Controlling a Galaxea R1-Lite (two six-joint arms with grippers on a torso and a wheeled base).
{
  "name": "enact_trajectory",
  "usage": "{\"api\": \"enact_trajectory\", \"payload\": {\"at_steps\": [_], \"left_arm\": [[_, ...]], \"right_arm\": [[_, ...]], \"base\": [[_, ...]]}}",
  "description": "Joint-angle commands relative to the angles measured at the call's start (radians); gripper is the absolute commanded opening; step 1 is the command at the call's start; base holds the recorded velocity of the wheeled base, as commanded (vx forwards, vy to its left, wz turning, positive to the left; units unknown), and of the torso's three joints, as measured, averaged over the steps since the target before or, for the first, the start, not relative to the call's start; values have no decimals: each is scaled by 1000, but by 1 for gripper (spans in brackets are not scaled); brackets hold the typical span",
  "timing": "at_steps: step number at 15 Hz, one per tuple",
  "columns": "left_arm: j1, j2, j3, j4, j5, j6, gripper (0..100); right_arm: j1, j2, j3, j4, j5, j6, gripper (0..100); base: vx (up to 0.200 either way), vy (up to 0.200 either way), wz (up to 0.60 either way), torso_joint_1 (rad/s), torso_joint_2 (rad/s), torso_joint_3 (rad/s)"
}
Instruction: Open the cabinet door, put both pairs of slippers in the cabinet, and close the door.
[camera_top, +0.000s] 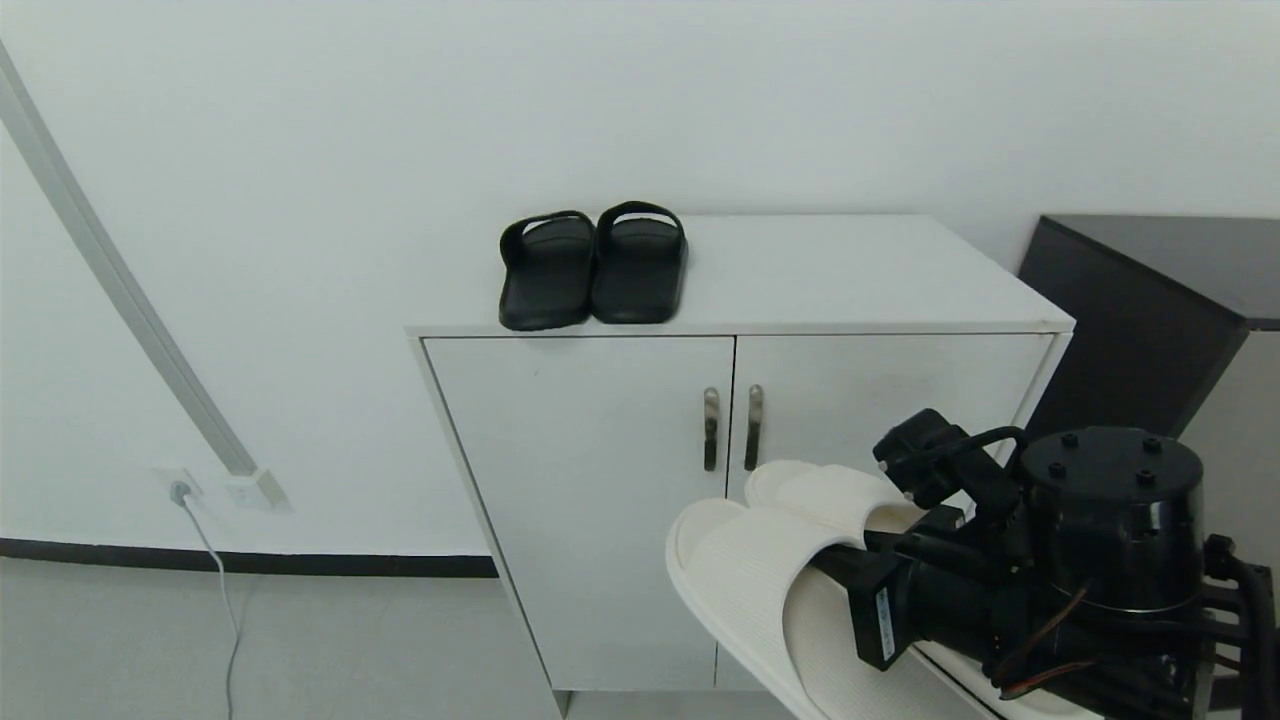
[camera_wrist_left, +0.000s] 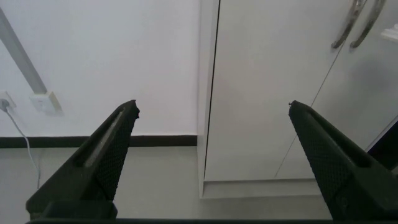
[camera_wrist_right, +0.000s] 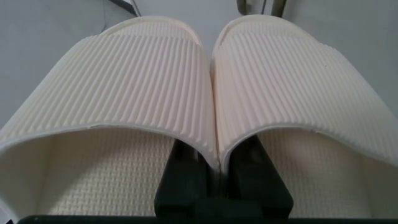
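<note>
**Desk:** Which way are the white slippers pointing?

**Me:** I'm seeing the white slippers (camera_top: 770, 560) side by side in the air in front of the cabinet (camera_top: 580, 500). Their toes are aiming at its shut doors (camera_top: 600, 560), and their long axes are running from my right pincer (camera_top: 850, 565) towards the handles (camera_top: 730, 428).

**Desk:** And the grip?

**Me:** The right wrist view is making plain what the head view leaves unclear. One of the fingers (camera_wrist_right: 186, 180) is sitting under each strap, and the two are pinching the inner strap walls together.

**Desk:** Left side?

**Me:** My left pincer (camera_wrist_left: 212, 109) is gaping wide and holding nothing, facing the cabinet's lower left corner and the floor (camera_wrist_left: 161, 174).

**Desk:** Black pair?

**Me:** The black slippers (camera_top: 595, 265) are lying on the cabinet top, front left. Their toes are pointing to the wall (camera_top: 300, 150) and their heels are at the front edge.
</note>
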Motion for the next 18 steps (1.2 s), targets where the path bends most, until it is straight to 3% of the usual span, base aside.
{"api": "enact_trajectory", "payload": {"at_steps": [1, 8, 15, 18], "left_arm": [[0, 1, 0, 0, 0, 0, 100], [0, 1, 0, 0, -1, 0, 100], [0, 1, 0, 0, -1, 0, 100], [0, 1, 0, 0, -1, 0, 100]], "right_arm": [[1, 3, 4, -2, -1, -4, 0], [7, 1, 22, -14, 1, -5, 0], [12, 13, 24, -14, 2, -5, 0], [16, 13, 24, -14, 2, -5, 0]], "base": [[0, 0, 0, -154, 491, 320], [0, 0, 0, -136, 469, 341], [0, 0, 0, -44, 426, 379], [0, 0, 0, 1, 123, 115]]}}
